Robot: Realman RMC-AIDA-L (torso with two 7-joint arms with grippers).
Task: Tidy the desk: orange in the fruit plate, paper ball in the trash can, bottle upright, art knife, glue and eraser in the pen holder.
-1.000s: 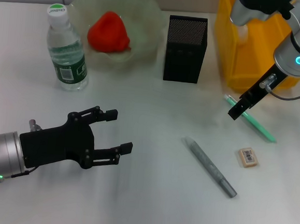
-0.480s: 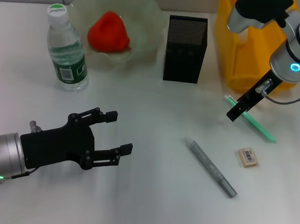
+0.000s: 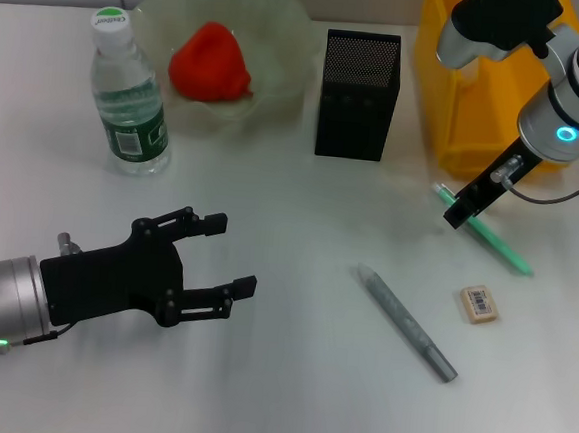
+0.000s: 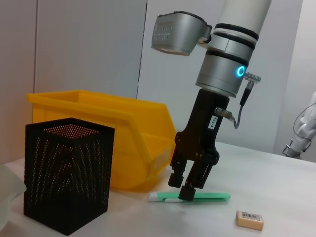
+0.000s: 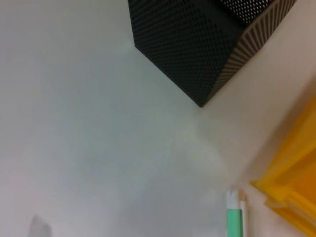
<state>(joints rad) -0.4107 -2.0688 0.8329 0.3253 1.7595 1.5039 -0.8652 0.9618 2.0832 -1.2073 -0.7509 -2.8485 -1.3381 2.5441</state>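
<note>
head view first: the right end effector (image 3: 457, 212) is hanging low over the far end of the green art knife (image 3: 482, 229), which is lying flat on the worktop (image 3: 287, 377) just in front of the yellow bin (image 3: 479, 101). its fingers are looking close together from up here and it is gripping nothing. the eraser (image 3: 476, 302) is sitting a little nearer the robot, the grey glue stick (image 3: 405, 322) is lying at a slant beside it, and the black pen holder (image 3: 357, 94) is standing open-topped near the knife, a short carry away. the bottle (image 3: 127, 93) is already upright, and a red-orange fruit (image 3: 210, 62) is resting in the fruit plate (image 3: 284, 36). the left end effector (image 3: 221, 254) is idling over bare worktop, fingers spread, holding nothing.

left wrist view now: a side look at the right end effector (image 4: 183, 188). its fingers (image 4: 176, 177) are slightly parted, tips right at the art knife (image 4: 190, 197) and seemingly straddling it; whether they are touching is hard to say. the knife is flat on the worktop, so my read is that the grasp is not yet made. the eraser (image 4: 249, 219) is lying just beyond, the pen holder (image 4: 66, 180) close by.

right wrist view: only the knife's green-and-white end (image 5: 235, 215), a corner of the pen holder (image 5: 207, 44) and the bin's edge (image 5: 291, 177) are showing.
</note>
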